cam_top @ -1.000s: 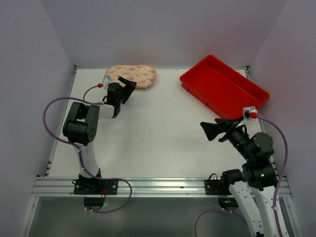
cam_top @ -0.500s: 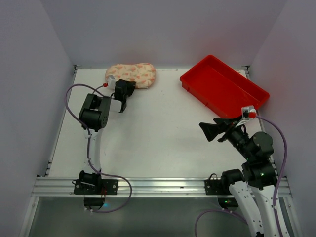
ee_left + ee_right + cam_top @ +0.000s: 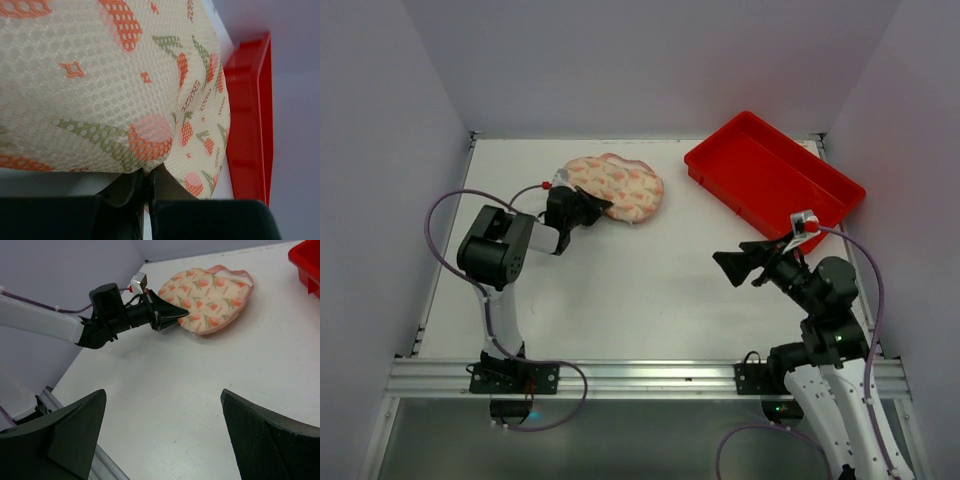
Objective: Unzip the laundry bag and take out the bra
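Note:
The laundry bag (image 3: pixel 620 185), cream mesh with an orange-pink print, lies on the white table at the back, left of centre. Its pink edging shows along the far side in the right wrist view, where the laundry bag (image 3: pixel 210 300) looks closed. My left gripper (image 3: pixel 605 207) is shut on the bag's near-left edge. Up close, the left gripper (image 3: pixel 148 172) pinches a fold of the laundry bag (image 3: pixel 100 85) fabric. My right gripper (image 3: pixel 728 265) hovers open over the table's right half, well apart from the bag, and the right gripper (image 3: pixel 162 395) holds nothing. The bra is hidden.
A red tray (image 3: pixel 775 175) sits slanted at the back right corner, also seen as the red tray (image 3: pixel 306 260) and the red tray (image 3: pixel 250 115). Grey walls close in the table on three sides. The left arm's purple cable (image 3: pixel 445 215) loops off the left edge.
The left gripper closed on the bag's edge and dragged the bag from the back left wall toward the table's middle. The right gripper drifted slightly left, still open.

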Robot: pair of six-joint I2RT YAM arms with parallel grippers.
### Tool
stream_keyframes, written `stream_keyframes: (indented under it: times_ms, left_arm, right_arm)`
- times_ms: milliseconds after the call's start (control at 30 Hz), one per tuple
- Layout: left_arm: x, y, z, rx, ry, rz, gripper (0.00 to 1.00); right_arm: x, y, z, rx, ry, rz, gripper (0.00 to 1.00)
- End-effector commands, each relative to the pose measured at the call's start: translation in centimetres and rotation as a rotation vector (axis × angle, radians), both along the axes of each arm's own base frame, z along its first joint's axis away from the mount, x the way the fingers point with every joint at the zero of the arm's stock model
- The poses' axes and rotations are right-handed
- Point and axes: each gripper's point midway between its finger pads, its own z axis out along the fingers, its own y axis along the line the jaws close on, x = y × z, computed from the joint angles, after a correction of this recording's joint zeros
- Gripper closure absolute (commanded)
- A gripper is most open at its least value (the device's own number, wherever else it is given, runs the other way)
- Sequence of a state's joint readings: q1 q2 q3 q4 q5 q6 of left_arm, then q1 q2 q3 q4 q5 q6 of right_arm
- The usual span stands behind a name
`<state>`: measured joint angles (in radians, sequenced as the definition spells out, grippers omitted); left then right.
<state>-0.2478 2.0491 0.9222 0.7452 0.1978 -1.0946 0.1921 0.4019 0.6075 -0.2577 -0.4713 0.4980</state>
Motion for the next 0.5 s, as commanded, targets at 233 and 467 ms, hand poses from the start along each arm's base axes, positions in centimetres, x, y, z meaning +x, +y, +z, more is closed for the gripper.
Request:
stream_keyframes:
  times_ms: [233, 467]
  left_arm:
    - [-17.1, -4.0, -0.7, 0.012, 0.098, -0.37, 1.0]
    - [-18.6, -1.0, 1.7, 0.107, 0.061, -0.262, 1.0]
  right_arm:
    - [3.7, 5.5, -6.9, -0.056, 0.204, 0.01, 0.01]
    - [2.7, 11.8, -10.0, -0.112, 0.279, 0.049, 0.01]
